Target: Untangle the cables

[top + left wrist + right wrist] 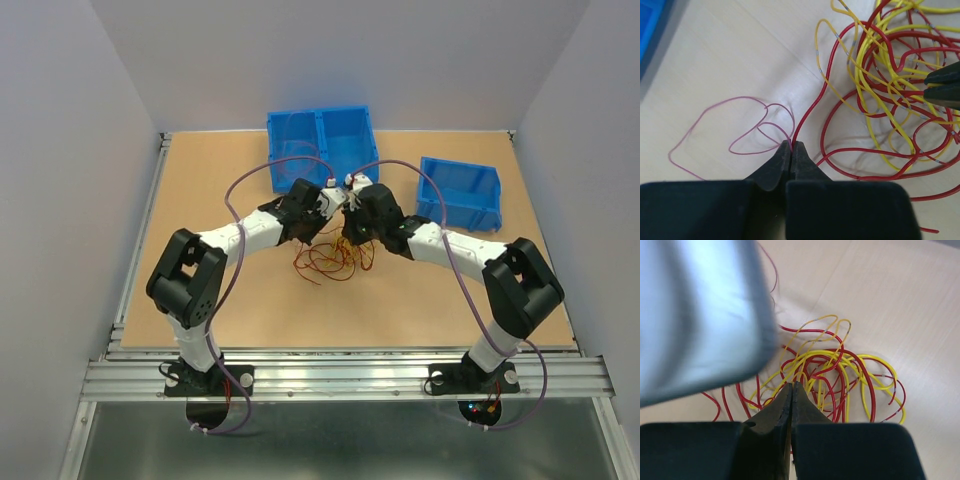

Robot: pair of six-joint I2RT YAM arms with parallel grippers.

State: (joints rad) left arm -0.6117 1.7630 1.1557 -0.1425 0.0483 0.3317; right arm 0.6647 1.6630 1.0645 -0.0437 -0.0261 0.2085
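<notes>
The cables (335, 262) lie in a tangle of thin red and yellow wires on the table between both arms. In the left wrist view the tangle (890, 90) is at the upper right. My left gripper (791, 145) is shut on a red cable (807, 107), with a thin pink wire (715, 107) also leaving the tips and looping left. My right gripper (791, 385) is shut over the tangle (840, 375), with a yellow cable (790, 365) at its tips. Its fingertips (942, 85) also show in the left wrist view. In the top view the left gripper (328, 225) and right gripper (352, 235) are close together.
A blue double bin (320, 140) stands at the back middle of the table. A single blue bin (460, 190) stands at the back right. The left arm's blurred grey body (700, 315) fills the upper left of the right wrist view.
</notes>
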